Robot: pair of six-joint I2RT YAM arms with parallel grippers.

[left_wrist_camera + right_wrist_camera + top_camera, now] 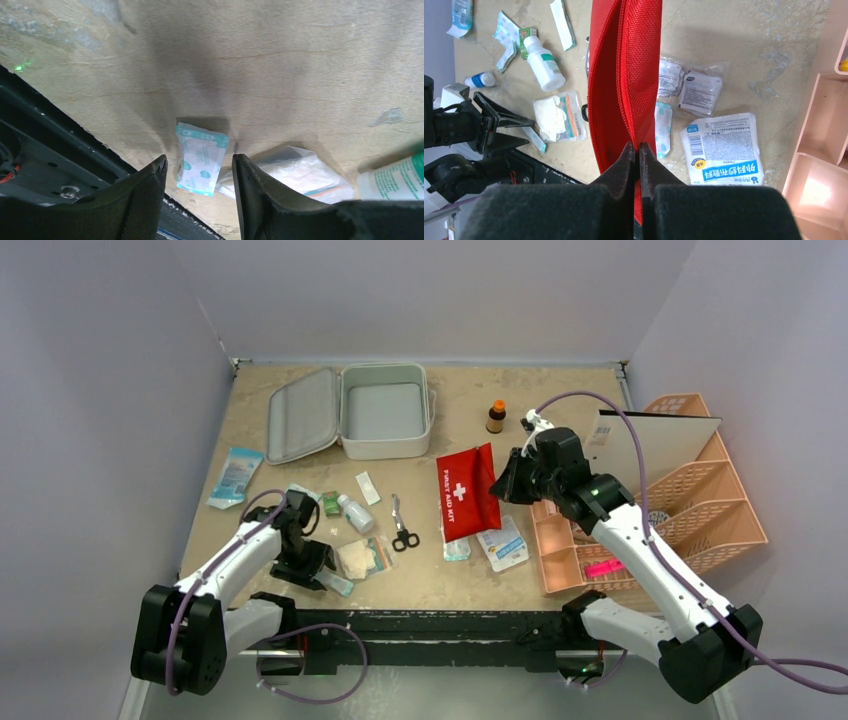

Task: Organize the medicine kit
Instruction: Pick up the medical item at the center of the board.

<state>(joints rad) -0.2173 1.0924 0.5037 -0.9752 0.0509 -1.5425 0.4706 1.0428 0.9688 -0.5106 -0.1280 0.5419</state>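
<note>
The medicine kit (385,412) lies open at the back of the table, its lid (303,412) flat to the left and its tub bare. My left gripper (323,576) hangs low near the front edge. In the left wrist view it (199,167) is open, its fingers on either side of a small teal-and-white sachet (201,159) that lies flat on the table, apart from both pads. My right gripper (639,148) is shut on the edge of the red first aid pouch (624,75). In the top view the pouch (467,490) sits mid-table with this gripper (507,483) at its right side.
A peach organizer (690,510) with a white card (655,445) stands at the right. A brown bottle (496,417), scissors (403,530), a white bottle (355,512), a gauze bag (362,557), a blue packet (236,476) and flat sachets (503,543) lie scattered.
</note>
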